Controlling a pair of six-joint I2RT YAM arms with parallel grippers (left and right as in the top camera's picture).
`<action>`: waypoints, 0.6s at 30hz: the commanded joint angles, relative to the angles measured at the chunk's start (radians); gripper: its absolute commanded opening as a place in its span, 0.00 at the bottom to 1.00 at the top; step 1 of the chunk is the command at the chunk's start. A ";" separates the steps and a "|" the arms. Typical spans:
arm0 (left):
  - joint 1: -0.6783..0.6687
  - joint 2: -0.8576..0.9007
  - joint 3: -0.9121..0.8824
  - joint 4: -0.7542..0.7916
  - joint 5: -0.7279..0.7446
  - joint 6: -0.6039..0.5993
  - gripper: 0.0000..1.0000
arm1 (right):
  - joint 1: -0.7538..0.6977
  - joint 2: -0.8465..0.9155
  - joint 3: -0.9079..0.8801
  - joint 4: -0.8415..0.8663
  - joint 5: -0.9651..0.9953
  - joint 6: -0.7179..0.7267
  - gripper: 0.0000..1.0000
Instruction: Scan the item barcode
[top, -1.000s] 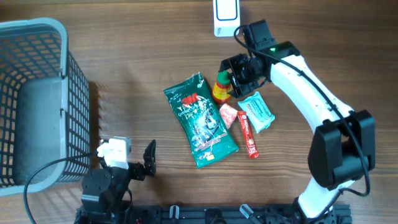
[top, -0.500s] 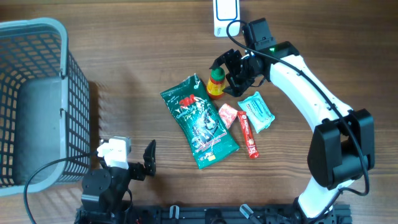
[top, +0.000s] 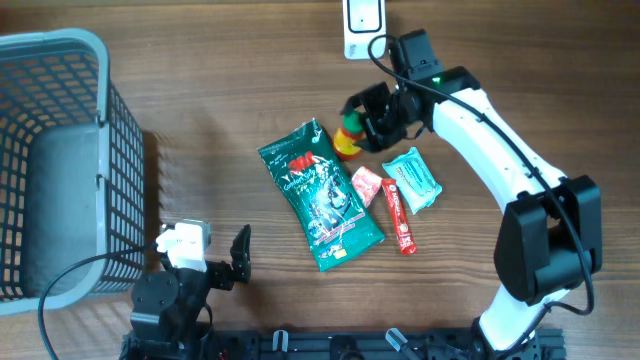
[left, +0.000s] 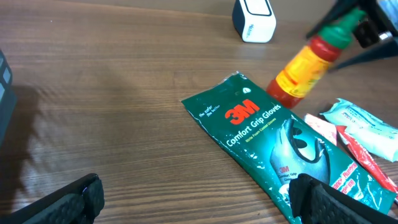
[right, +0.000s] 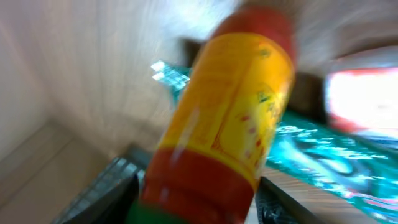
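Note:
A sauce bottle (top: 348, 137) with a yellow label, red body and green cap leans tilted over the table, just above the green glove pack. My right gripper (top: 371, 116) is closing on its cap end; in the right wrist view the blurred bottle (right: 227, 118) fills the space between both fingers (right: 115, 190). The left wrist view shows the bottle (left: 303, 67) slanting up to the right into the dark gripper. A white scanner (top: 362, 24) stands at the far edge, just behind. My left gripper (top: 212, 256) rests open near the front left, holding nothing.
A green 3M glove pack (top: 320, 195) lies mid-table, with a pink packet (top: 367, 185), a red stick pack (top: 399, 217) and a teal packet (top: 413, 180) to its right. A grey wire basket (top: 50, 160) fills the left side.
My right gripper narrowed a little around the bottle. The bottle shifted slightly left and tipped. The left arm stayed still.

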 joint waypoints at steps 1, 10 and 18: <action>-0.002 -0.006 -0.001 0.005 0.015 0.019 1.00 | 0.004 0.013 0.005 -0.061 0.142 -0.085 0.52; -0.002 -0.006 -0.001 0.005 0.015 0.019 1.00 | 0.000 -0.032 0.039 -0.079 0.120 -0.461 0.41; -0.002 -0.006 -0.001 0.005 0.015 0.019 1.00 | -0.014 -0.060 0.310 -0.448 0.480 -0.887 0.40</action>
